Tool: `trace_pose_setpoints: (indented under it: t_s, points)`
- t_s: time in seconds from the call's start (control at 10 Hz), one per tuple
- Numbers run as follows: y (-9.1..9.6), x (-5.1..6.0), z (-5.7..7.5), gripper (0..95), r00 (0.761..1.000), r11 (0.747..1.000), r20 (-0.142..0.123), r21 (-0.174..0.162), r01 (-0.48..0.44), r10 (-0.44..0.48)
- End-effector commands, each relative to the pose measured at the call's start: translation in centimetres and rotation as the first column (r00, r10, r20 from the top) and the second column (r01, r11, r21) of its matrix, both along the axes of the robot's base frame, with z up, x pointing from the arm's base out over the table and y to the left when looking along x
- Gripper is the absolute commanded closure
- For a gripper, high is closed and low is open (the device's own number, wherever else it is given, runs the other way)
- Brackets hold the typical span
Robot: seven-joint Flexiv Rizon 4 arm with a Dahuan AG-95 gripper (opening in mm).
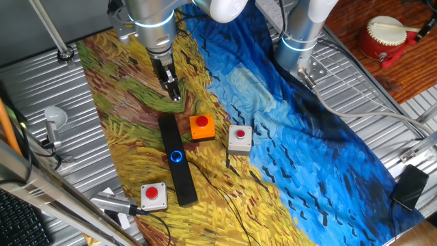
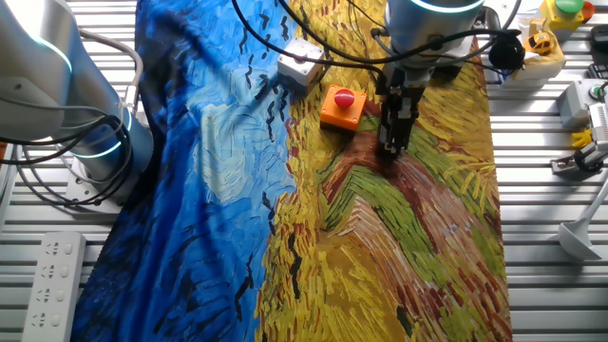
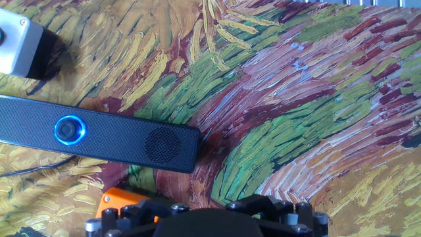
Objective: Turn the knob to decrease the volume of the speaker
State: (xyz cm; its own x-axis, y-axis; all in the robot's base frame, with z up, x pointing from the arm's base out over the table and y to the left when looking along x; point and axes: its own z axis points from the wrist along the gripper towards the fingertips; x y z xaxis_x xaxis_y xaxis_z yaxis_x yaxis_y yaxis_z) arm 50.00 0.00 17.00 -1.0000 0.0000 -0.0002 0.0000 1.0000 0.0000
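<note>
1. The gripper (image 1: pixel 175 92) is hanging above the painted cloth (image 1: pixel 287 137) that is covering the bench (image 1: pixel 382 89), just beyond one end of the speaker (image 1: pixel 177 160).
2. The gripper is pointing downward, and its fingers are appearing close together in both fixed views; whether the tips are touching cannot be told. Nothing is sitting between them.
3. In the other fixed view, the gripper (image 2: pixel 393 144) is hovering over the green and brown strokes of the cloth, with the speaker hidden behind the arm.
4. The speaker is lying flat on the cloth, its long axis running away from the gripper in one fixed view. The gripper is not touching it.
5. The knob (image 1: pixel 177 156) is sitting on the top face of the speaker, about at its midpoint, and its blue ring is glowing.
6. In the hand view, the speaker (image 3: pixel 99 135) is lying across the left half of the picture, with the knob (image 3: pixel 69 130) well to the left of the round grille at its near end.
7. The orange box (image 1: pixel 201 127) with a red button is resting just beside the speaker, near the gripper.
8. A white box (image 1: pixel 240 138) with a red button is sitting farther from the gripper, beyond the orange box.
9. A second white button box (image 1: pixel 153 196) is lying near the far end of the speaker, well apart from the gripper.
</note>
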Motion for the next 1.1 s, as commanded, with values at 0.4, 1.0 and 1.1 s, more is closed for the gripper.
trace_pose_setpoints:
  t_s: [0.4,1.0,1.1]
  points:
    - [0.01,0.00,-0.01,95.0,0.992,0.992,0.017,0.021,-0.123,0.122]
    - [0.03,-0.01,-0.03,95.0,0.989,0.988,0.018,0.025,-0.149,0.149]
    - [0.03,-0.01,-0.03,95.0,0.989,0.989,0.018,0.022,-0.148,0.147]
